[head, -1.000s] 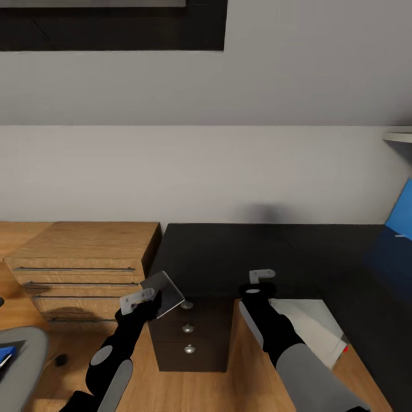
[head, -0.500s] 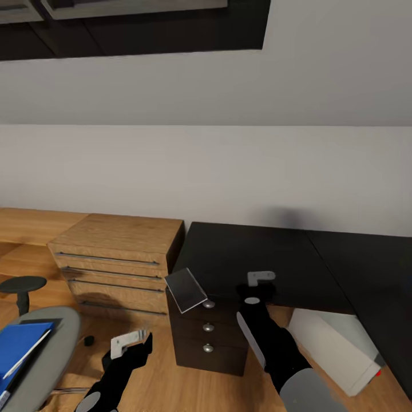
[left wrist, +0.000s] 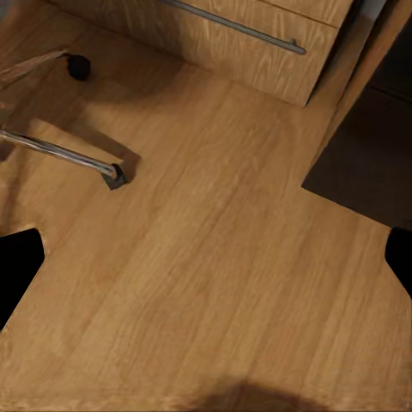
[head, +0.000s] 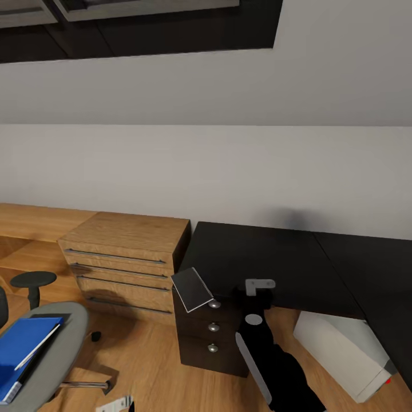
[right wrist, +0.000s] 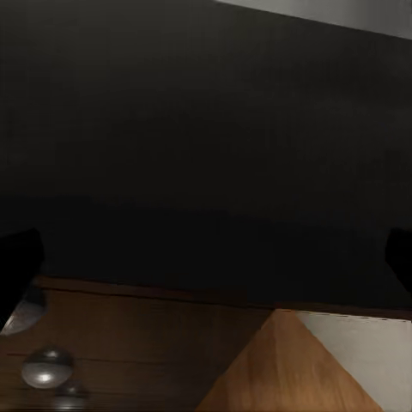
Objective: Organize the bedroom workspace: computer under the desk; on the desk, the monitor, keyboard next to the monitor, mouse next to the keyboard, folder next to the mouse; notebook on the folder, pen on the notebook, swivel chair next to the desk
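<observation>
1. The bedroom is seen with a pale grey wall (head: 206,171) under a sloped ceiling, and an oak plank floor (left wrist: 215,283) below.
2. The desk (head: 257,257) is shown at centre right; its glossy black surface is bare where visible.
3. A light-wood drawer chest (head: 123,257) is placed just beside the desk's left end, against the wall.
4. The swivel chair (head: 54,349) is found at lower left, apart from the desk; its grey seat and a black armrest are visible, and a chrome base leg with a caster (left wrist: 113,176) is seen on the floor.
5. The computer (head: 343,355) is seen as a light grey-white tower under the desk at lower right, lying tilted on the floor.
6. A black three-drawer cabinet (head: 212,337) with round silver knobs is set under the desk's front edge.
7. The folder (head: 23,346) is laid on the chair seat, bright blue, with a thin white stick across it that may be the pen; this cannot be told for certain.
8. The notebook (head: 193,289) is seen as a thin grey rectangle, tilted, at the desk's front left corner above the cabinet; whether it rests on anything cannot be told.
9. The right gripper (head: 260,285) is held over the desk's front edge, its jaws spread with nothing between them.
10. The left gripper (head: 117,404) is cut off at the bottom edge, and the state of its jaws cannot be told.
</observation>
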Robot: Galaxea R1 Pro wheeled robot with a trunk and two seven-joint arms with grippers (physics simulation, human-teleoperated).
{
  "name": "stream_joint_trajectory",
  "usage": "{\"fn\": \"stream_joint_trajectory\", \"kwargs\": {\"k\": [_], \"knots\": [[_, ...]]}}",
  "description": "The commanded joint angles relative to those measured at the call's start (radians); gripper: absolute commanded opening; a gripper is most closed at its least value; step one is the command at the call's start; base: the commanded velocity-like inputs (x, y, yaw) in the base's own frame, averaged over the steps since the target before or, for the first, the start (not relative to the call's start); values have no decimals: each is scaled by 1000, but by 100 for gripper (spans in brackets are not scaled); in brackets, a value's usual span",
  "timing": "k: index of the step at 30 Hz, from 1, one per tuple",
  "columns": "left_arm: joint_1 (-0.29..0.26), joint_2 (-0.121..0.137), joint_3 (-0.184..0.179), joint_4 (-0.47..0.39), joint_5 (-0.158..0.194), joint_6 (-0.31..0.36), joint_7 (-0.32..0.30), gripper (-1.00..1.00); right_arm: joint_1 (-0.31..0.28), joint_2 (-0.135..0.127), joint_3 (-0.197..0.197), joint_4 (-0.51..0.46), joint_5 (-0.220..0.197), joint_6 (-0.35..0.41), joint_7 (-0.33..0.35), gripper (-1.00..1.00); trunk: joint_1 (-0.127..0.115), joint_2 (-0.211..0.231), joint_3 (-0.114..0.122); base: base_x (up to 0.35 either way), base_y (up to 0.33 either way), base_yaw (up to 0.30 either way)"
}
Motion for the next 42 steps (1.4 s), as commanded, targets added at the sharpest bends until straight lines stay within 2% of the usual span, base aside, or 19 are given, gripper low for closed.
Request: {"fn": "stream_joint_trajectory", "kwargs": {"k": [1, 8, 9, 11, 16, 18, 20, 25, 38, 40, 42], "knots": [[0, 2, -4, 16, 9, -7, 7, 100, 1, 0, 9, -3, -10, 4, -7, 100, 0, -1, -1, 0, 0, 0], [0, 2, 1, 37, 13, -9, 9, 100, 2, 3, 22, -6, -12, 3, -7, 100, 0, -1, -1, 0, 0, 0], [0, -1, -1, 91, 11, -10, 9, 100, 3, 4, 24, -4, -13, 2, -6, 100, 0, -1, -1, 0, 0, 133], [0, 0, 0, 107, 11, -10, 9, 100, 3, 5, 30, 12, -13, -2, -5, 100, 0, -1, -1, 0, 0, 211], [0, 2, 2, 115, 12, -10, 9, 100, 3, 7, 98, 60, -16, -16, -5, 100, 0, -1, -3, 0, 0, 255], [0, 0, 1, 120, 12, -12, 9, 100, 3, 24, 113, 89, -25, -43, -5, 100, 0, -1, -4, 0, 0, 261], [0, -2, -3, 121, 10, -35, 9, 100, 3, 36, 118, 104, -28, -55, -6, 100, 0, -1, -5, 0, 0, 259], [0, -3, -8, 131, 11, -120, 8, 100, 3, 43, 121, 116, -31, -62, -6, 100, 0, -1, -9, -1, 1, 258], [0, -4, -6, 167, 8, -147, 9, 100, 3, 43, 138, 136, -32, -65, -5, 100, 0, -1, -19, -82, 164, 258], [0, -4, -5, 167, 8, -147, 9, 100, 3, 43, 161, 150, -32, -65, -5, 100, 0, -1, -21, -4, 24, 258], [0, -4, -4, 167, 8, -148, 9, 100, 3, 43, 202, 182, -32, -67, -5, 100, 0, -1, -22, -1, 8, 258]]}}
